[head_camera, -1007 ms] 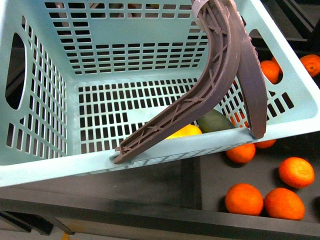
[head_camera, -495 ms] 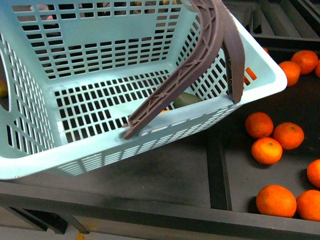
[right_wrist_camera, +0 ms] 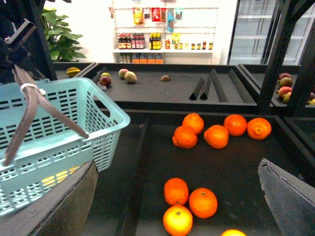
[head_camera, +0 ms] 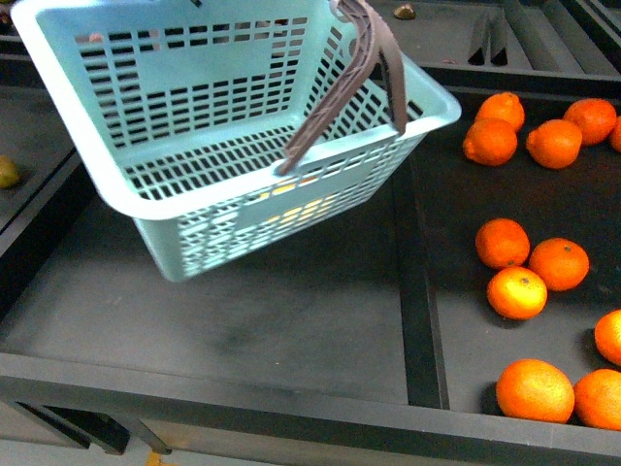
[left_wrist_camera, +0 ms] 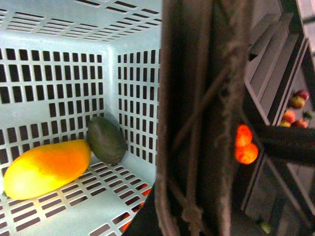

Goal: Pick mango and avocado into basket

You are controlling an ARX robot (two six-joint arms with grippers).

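With mango [left_wrist_camera: 47, 167] & avocado [left_wrist_camera: 106, 139] inside, basket [head_camera: 194, 209] hangs tilted by its handles [head_camera: 335, 87]. Left gripper holds them; right gripper [right_wrist_camera: 177, 196] spread, empty.

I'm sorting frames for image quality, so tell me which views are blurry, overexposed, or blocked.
Front view: evenly lit, but the moving basket is blurred. Left wrist view: the handles fill the middle as a dark, soft blur, while the mango and avocado stay clear. Right wrist view: the bright shop wall is washed out, and the basket is blurred.
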